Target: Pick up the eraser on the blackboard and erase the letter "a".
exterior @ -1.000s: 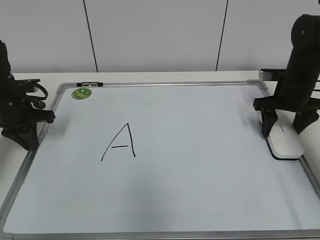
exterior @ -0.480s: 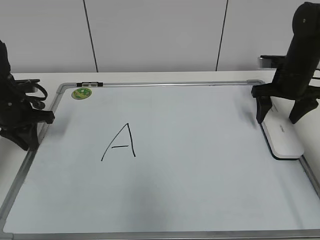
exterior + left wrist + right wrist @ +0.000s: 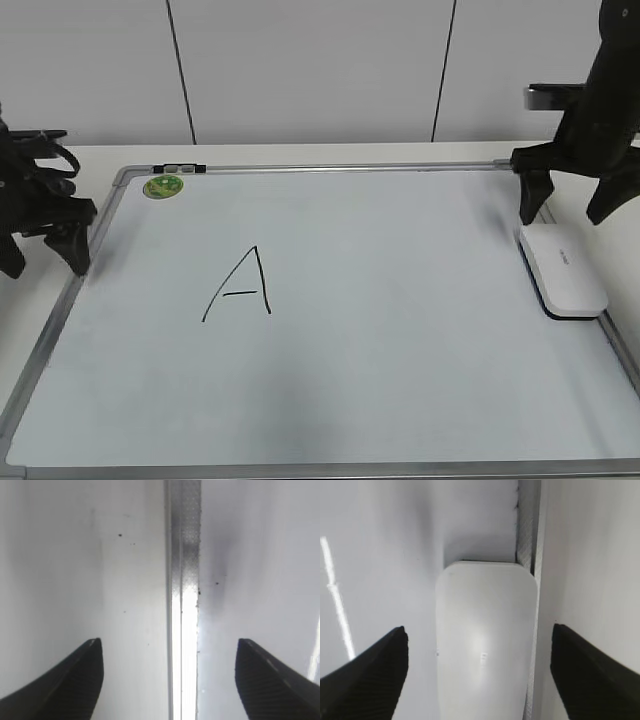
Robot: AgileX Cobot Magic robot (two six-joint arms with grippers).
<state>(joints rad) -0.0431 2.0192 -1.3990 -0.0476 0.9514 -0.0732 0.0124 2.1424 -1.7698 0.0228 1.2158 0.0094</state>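
Note:
The white eraser lies flat at the right edge of the blackboard, a white board with a grey frame. My right gripper hangs open just above the eraser's far end, not touching it. In the right wrist view the eraser lies between the open fingers, beside the frame. My left gripper is open and empty over the board's left frame, fingers astride it. No small lowercase "a" shows; only a large capital "A" is drawn left of centre.
A round green sticker sits at the board's far left corner, with a small dark clip on the top frame. The board lies on a white table against a white panelled wall.
My right gripper has risen off the eraser and moved toward the far edge, fingers open; the eraser stayed on the board. My left gripper has lifted and shifted slightly left.

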